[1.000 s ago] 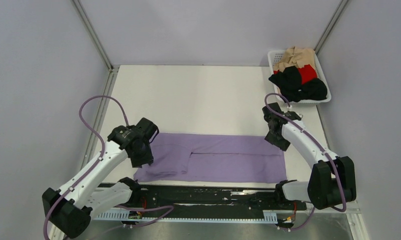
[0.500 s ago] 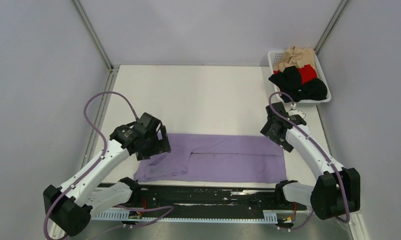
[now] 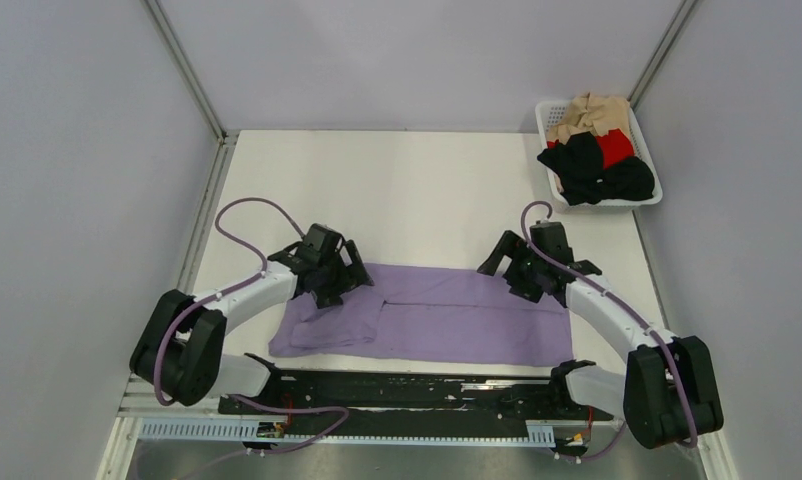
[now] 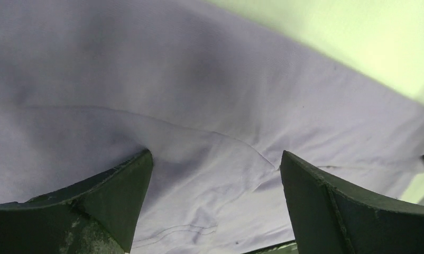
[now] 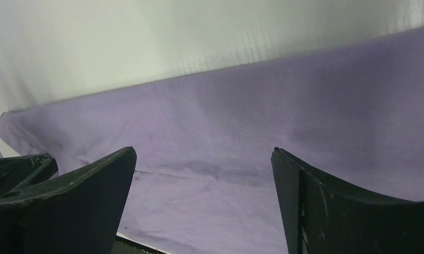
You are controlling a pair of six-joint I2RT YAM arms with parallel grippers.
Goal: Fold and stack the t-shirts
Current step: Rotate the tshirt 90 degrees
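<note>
Toward the near left of the desk (image 3: 407, 180), the left fingers (image 4: 88, 211) stand spread wide, low over the far left part of the lavender t-shirt (image 3: 427, 318). That shirt lies flat as a long folded strip along the near edge. Over its far right part, the right fingers (image 5: 352, 211) are likewise spread. At the far right corner, a white basket (image 3: 549, 112) holds tan (image 3: 589, 115), red (image 3: 615, 147) and black t-shirts (image 3: 592, 170).

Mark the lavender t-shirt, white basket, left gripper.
lavender t-shirt (image 3: 457, 320), top external view, middle of the cloth.
white basket (image 3: 549, 116), top external view, far left corner of rim.
left gripper (image 4: 215, 154), left wrist view, midway between open fingertips.
</note>
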